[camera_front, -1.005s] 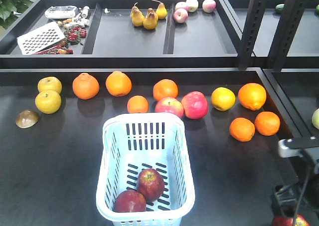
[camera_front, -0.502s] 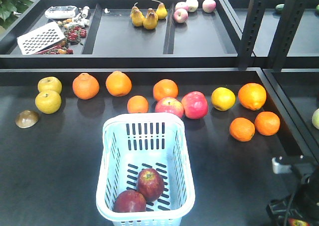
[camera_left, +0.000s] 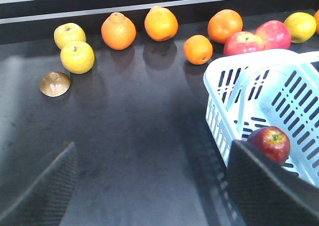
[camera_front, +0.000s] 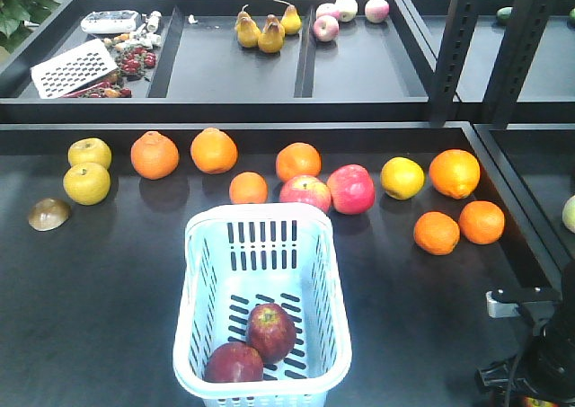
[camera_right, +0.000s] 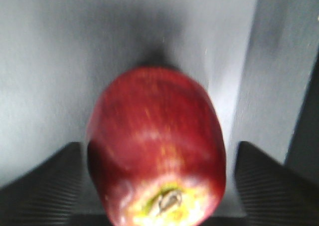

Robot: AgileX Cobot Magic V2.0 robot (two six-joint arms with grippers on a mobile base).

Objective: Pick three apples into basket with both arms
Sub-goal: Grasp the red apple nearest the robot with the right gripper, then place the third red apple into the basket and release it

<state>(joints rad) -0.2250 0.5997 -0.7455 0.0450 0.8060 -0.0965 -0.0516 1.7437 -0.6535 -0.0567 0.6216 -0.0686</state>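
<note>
Two apples (camera_front: pixel 254 347) lie in the basket (camera_front: pixel 202 268), oranges (camera_front: pixel 247 188) behind it.

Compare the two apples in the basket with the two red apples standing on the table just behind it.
The basket apples are deep dark red; the table apples are lighter pink-red, one of them with yellow streaks. The dark pair lie inside the basket at its near end; the lighter pair stand on the bare table among oranges. Both pairs sit close side by side and look similar in size.
</note>
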